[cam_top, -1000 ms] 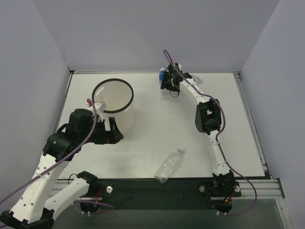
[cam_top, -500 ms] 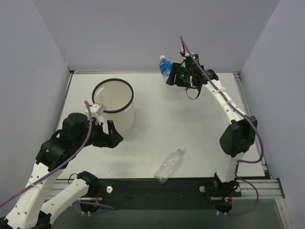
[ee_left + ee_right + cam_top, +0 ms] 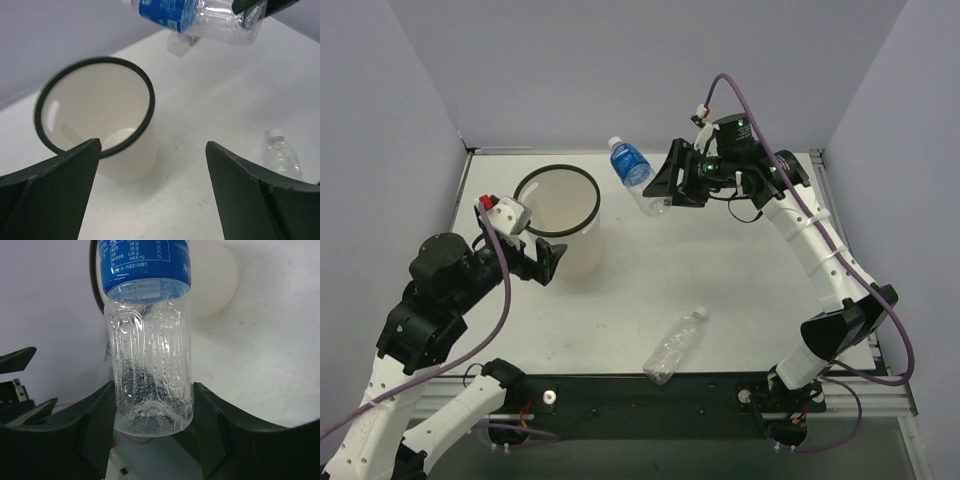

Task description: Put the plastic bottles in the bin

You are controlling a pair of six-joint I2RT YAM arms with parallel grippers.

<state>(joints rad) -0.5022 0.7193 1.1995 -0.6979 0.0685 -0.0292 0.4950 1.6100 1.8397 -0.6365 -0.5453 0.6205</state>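
The bin [image 3: 582,250] is a white bucket with a black rim, standing at the far left of the table; it also shows in the left wrist view [image 3: 135,160] and the right wrist view [image 3: 215,280]. My right gripper [image 3: 656,192] is shut on the base of a blue-labelled plastic bottle [image 3: 631,168], holding it tilted in the air just right of the bin. The grip on the bottle [image 3: 150,355] shows close up, with the gripper [image 3: 152,390] around it. An unlabelled bottle [image 3: 675,345] lies near the front edge. My left gripper [image 3: 546,262] is open, beside the bin's near side.
Grey walls close in the table on the left, back and right. The unlabelled bottle [image 3: 282,155] lies to the right of my left gripper [image 3: 154,145]. A blurred clear shape [image 3: 179,44] sits on the table behind the held bottle [image 3: 200,15].
My right arm lifted the blue-labelled bottle off the far table and swung it left toward the bin, tilting it. My left arm rose, gripper still open.
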